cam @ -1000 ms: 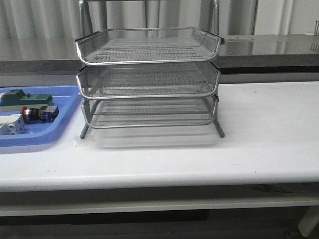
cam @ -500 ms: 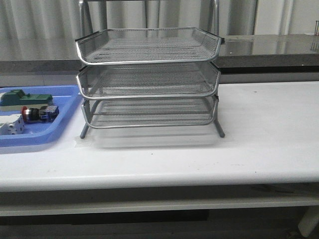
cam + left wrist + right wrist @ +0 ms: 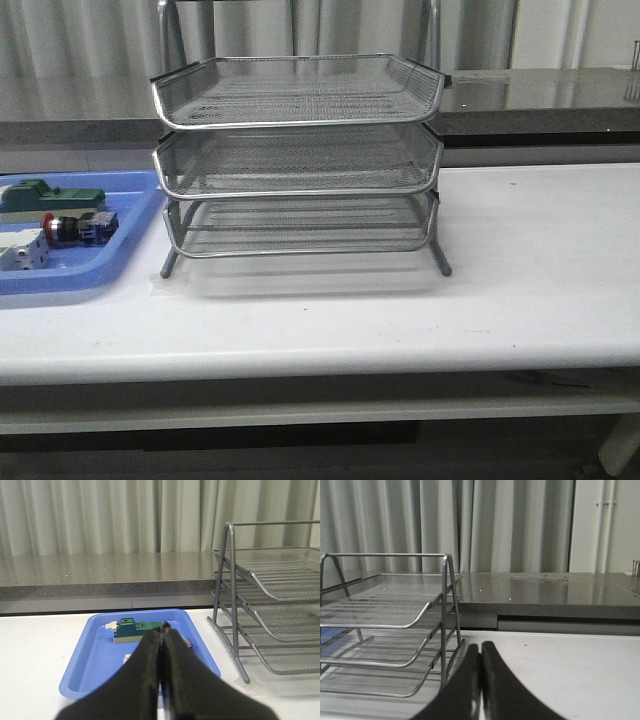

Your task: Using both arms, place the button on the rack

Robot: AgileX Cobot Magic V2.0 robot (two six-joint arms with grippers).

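The button (image 3: 72, 229), with a red cap and a black-and-blue body, lies on its side in a blue tray (image 3: 125, 262) at the table's left. The three-tier wire rack (image 3: 297, 150) stands mid-table, and all tiers look empty. Neither arm shows in the front view. In the left wrist view my left gripper (image 3: 163, 629) is shut and empty, back from the tray (image 3: 95, 652). Its fingers hide most of the button, and only a dark bit (image 3: 188, 644) shows. In the right wrist view my right gripper (image 3: 480, 644) is shut and empty, beside the rack's (image 3: 385, 615) right end.
A green block (image 3: 55, 197) and a white block (image 3: 22, 255) share the blue tray with the button. The green block (image 3: 135, 629) also shows in the left wrist view. A grey counter (image 3: 540, 95) runs behind the white table (image 3: 540, 260).
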